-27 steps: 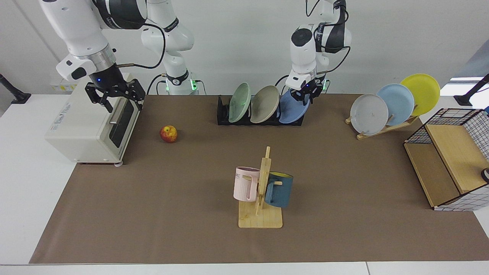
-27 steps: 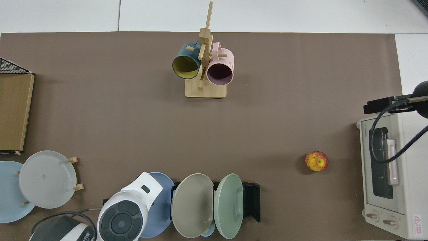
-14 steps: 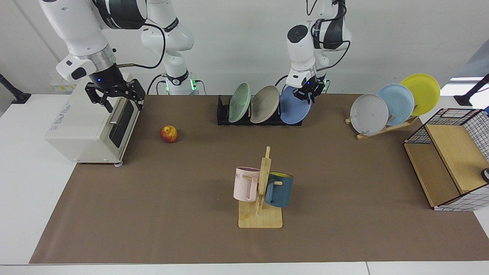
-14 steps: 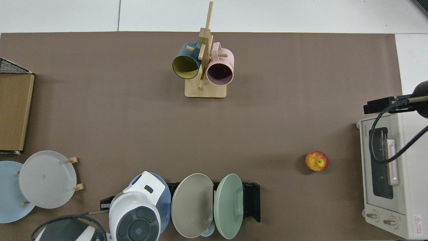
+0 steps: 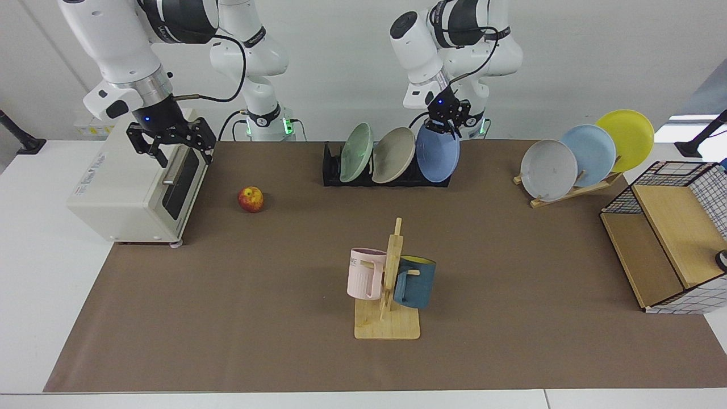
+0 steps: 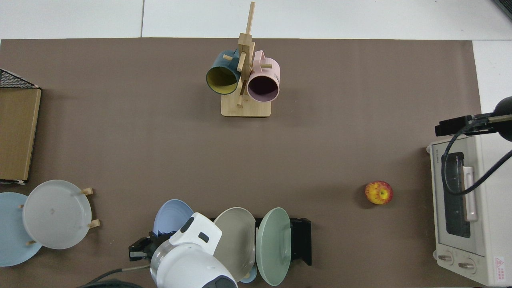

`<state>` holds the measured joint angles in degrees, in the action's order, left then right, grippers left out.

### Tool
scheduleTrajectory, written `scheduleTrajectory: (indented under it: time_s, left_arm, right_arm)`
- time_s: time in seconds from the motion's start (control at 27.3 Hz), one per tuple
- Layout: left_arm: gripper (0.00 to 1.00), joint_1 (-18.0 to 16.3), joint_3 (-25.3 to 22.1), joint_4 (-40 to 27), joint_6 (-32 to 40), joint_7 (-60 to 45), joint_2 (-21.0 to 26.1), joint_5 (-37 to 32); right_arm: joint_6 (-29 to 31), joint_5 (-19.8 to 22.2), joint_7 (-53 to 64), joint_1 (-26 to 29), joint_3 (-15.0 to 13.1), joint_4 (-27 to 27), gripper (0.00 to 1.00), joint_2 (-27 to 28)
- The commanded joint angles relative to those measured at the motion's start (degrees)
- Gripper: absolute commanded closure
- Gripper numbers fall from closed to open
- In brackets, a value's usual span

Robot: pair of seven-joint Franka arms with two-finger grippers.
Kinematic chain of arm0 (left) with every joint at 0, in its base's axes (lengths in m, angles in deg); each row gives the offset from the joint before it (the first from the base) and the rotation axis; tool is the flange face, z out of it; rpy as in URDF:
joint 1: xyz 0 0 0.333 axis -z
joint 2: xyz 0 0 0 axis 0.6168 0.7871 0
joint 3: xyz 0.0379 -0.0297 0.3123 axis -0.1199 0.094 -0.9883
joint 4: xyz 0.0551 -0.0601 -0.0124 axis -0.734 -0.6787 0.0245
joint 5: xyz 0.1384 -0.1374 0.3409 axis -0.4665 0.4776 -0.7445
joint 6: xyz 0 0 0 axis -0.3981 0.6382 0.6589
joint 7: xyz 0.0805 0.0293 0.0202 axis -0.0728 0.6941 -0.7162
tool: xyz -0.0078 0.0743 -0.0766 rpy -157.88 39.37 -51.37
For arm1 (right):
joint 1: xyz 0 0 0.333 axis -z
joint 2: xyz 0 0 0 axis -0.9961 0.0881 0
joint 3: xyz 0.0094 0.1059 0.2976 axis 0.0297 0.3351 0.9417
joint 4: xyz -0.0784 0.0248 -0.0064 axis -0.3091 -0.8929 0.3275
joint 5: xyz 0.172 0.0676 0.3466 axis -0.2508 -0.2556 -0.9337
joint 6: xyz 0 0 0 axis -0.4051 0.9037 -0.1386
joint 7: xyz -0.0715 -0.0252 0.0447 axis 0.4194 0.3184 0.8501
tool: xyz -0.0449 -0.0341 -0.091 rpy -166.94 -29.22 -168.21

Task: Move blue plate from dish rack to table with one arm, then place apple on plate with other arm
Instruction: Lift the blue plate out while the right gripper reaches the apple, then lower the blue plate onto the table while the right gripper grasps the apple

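The table (image 5: 170,318), white with a brown sheet over most of it, is being kept bare in its middle, which is judged to be where the plate is meant to go. At the sheet's far edge the dish rack (image 5: 332,170) is holding a green plate (image 5: 356,152) and a beige plate (image 5: 393,154) on edge between its dividers, so that each can be taken by its rim.

The blue plate (image 5: 437,153) is being held nearly upright at the end of the rack nearest the wooden plate stand (image 5: 573,190) (whether its lower edge is resting in a slot or is clear of it cannot be told). It is being pinched at its top rim by the left gripper (image 5: 448,120), whose fingers are closed on that rim; a rim hold is judged the only one available for a plate stood on edge. In the top view the same gripper (image 6: 150,248) is being seen beside the plate (image 6: 170,216).

The right gripper (image 5: 170,142) is being kept waiting above the toaster oven (image 5: 130,182), fingers spread and empty, near the apple (image 5: 250,199), which is lying on the sheet just beside the oven and well apart from the plate.
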<state>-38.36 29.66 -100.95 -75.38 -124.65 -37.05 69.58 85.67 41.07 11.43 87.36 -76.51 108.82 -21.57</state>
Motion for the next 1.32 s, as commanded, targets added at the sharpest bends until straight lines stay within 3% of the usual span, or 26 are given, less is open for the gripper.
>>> scheduleTrajectory:
  time_s: [0.0,0.18,0.48,0.66,1.03,1.28]
  left_arm:
    - [1.00,0.10,-0.60,2.95,1.55,0.25,0.16,-3.26]
    - [1.00,-0.34,-3.76,6.02,0.59,2.54,1.12,-3.36]
    - [1.00,-0.69,-9.12,15.16,-2.66,-2.64,11.75,-0.64]
    - [1.00,-1.04,-12.64,15.61,-12.58,-3.88,14.92,8.39]
    - [1.00,-1.30,-12.74,13.24,-26.21,-3.35,20.37,18.17]
    - [1.00,-0.25,-9.31,11.65,-37.63,-4.05,29.94,19.05]
  right_arm:
    - [-0.46,-0.26,-1.09,0.04,0.11,-0.13,0.00,-0.47]
    - [-0.46,-0.44,-1.26,0.04,0.20,0.66,0.00,-0.82]
    - [7.88,-0.44,-3.54,-0.13,0.29,15.77,0.00,-5.65]
    - [11.83,-0.35,-7.85,-3.03,0.20,21.57,0.00,-5.83]
    - [23.25,-0.26,-10.05,-4.70,0.29,34.49,0.00,-7.32]
    - [30.73,-0.26,-10.14,-4.70,0.20,42.14,0.00,-8.47]
